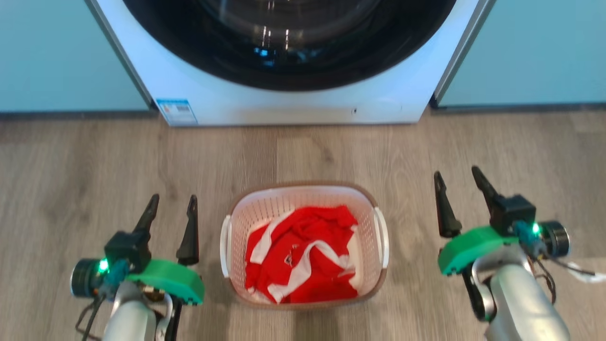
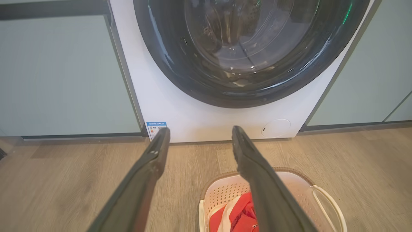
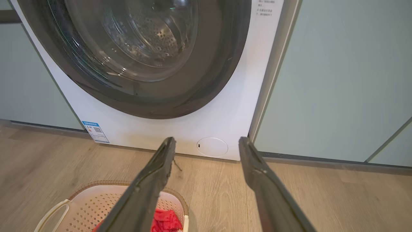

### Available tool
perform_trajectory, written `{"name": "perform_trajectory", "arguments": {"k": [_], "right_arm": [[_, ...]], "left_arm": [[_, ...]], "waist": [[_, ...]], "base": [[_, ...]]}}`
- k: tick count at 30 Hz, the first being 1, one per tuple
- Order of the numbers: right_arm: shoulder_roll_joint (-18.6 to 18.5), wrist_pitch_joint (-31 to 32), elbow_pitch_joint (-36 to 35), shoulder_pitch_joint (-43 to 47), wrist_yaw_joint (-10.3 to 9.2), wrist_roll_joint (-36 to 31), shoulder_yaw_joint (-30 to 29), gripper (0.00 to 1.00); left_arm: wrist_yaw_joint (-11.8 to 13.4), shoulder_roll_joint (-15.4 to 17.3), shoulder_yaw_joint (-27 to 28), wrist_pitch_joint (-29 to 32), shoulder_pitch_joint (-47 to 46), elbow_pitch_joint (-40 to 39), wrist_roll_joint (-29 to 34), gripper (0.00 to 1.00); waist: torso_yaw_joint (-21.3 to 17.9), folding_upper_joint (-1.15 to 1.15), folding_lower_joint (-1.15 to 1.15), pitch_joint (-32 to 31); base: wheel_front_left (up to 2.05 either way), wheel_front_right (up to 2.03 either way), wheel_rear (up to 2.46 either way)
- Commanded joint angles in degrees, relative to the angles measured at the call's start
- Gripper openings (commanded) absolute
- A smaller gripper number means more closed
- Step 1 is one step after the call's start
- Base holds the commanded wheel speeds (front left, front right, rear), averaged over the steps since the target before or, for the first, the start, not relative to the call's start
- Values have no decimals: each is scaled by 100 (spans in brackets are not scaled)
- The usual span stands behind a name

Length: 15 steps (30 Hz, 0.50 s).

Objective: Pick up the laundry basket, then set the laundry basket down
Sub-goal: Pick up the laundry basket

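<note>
Laundry basket (image 1: 284, 202) on floor (image 1: 94, 161) holds 1 crumpled red-white garment (image 1: 303, 265).

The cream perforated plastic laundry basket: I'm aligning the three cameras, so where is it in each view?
Head view: cream perforated laundry basket, lower centre.
Left wrist view: bottom edge, right of centre.
Right wrist view: bottom-left corner.
Shared landmark: blue label on the white washing machine.
</note>
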Motion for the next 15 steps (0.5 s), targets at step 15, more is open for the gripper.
{"name": "perform_trajectory", "arguments": {"k": [15], "right_arm": [[-48,-29,1238,-1324,17,234,389,100]], "left_arm": [[-265,44,-32,-29,-1682,1863,56,100]], "waist": [[158,0,0,1748]], "base": [[0,0,0]]}}
